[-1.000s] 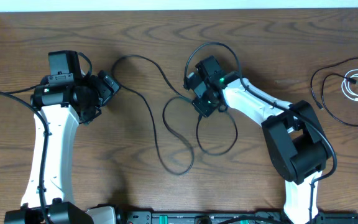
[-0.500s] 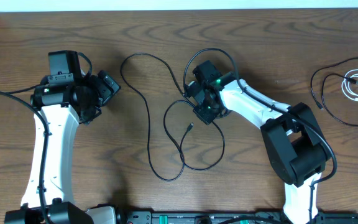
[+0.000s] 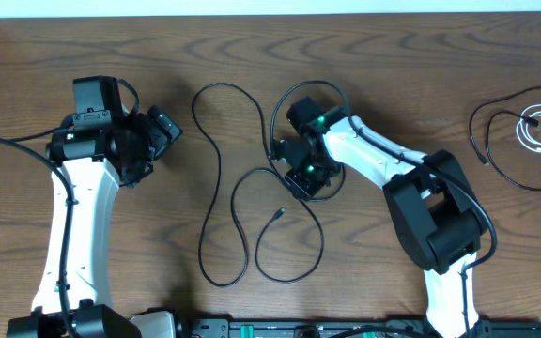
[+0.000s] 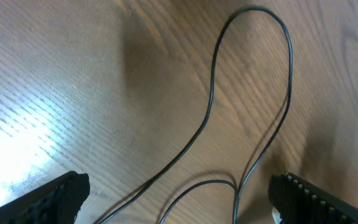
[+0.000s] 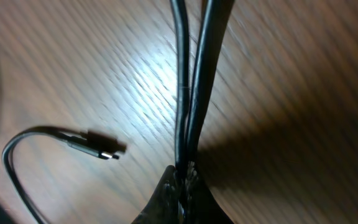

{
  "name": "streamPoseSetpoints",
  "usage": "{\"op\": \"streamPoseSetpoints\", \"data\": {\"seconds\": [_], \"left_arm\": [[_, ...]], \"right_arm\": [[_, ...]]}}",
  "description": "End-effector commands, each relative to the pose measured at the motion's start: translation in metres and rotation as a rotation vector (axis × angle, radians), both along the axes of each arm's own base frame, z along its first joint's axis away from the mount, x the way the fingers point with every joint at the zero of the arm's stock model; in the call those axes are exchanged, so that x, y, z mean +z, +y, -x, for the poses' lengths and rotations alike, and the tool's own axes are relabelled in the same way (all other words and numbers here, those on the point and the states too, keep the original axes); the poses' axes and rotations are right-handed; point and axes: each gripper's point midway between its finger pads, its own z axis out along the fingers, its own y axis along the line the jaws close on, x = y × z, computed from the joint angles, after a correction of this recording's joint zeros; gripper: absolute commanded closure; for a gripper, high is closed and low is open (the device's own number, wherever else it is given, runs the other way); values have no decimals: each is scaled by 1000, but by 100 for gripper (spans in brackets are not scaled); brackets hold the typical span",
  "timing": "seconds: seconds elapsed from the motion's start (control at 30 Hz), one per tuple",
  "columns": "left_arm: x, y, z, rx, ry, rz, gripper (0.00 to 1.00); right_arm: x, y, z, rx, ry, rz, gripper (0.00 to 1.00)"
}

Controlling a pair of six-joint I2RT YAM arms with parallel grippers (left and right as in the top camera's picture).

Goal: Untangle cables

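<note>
Our right hand [image 5: 183, 185] clamps the long thin black cable [image 4: 211, 96], which loops over the brown wooden table [image 3: 421, 56] between both hands; we see our left hand [image 3: 162, 131] spread wide, empty.

Left arm [image 3: 67, 221]: long white link, black motor blocks at both ends, thin black wire along the white shell. Right arm [image 3: 369, 158]: same white link, bulky black joint housing [image 3: 440, 221] at its 5 o'clock, black wire looping past it. Green light [image 3: 319, 120] on the right wrist block. Left pincer [image 4: 179, 186]: black, fingers [image 4: 319, 198] ribbed on the inner edge. Right pincer [image 5: 182, 180]: black, tips taper to a point. Black base rail [image 3: 280, 329] at 6 o'clock overhead, green bits on it.
</note>
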Motion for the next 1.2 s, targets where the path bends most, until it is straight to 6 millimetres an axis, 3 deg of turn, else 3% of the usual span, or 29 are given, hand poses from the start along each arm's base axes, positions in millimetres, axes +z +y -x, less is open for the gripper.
{"op": "streamPoseSetpoints", "data": {"seconds": [0.0, 0.1, 0.27, 0.4, 0.5, 0.67, 0.73, 1.0, 1.07, 1.17], "left_arm": [[2, 2, -4, 7, -15, 0, 2], [3, 2, -5, 6, -18, 0, 2], [-5, -5, 10, -12, 50, 25, 2], [-14, -23, 16, -173, 59, -8, 2], [-21, -41, 21, -310, 79, -37, 1], [-38, -61, 27, -443, 141, -117, 4], [-49, -63, 28, -470, 183, -162, 6], [-98, -94, 40, -669, 335, -179, 9], [-111, -101, 44, -740, 371, -188, 9], [-128, -107, 50, -778, 426, -190, 9]], "right_arm": [[13, 15, -8, -11, 10, -79, 91], [15, 16, -11, -31, 11, -83, 83], [27, 27, -9, -34, 49, -158, 64], [51, 41, -16, -45, 73, -287, 60], [63, 39, -34, -121, 76, -317, 55], [67, 13, -66, -292, 90, -315, 52], [67, -3, -76, -364, 106, -307, 44], [56, -65, -84, -508, 164, -202, 33], [49, -75, -83, -521, 153, -145, 11], [42, -85, -80, -526, 139, -79, 6]]}}
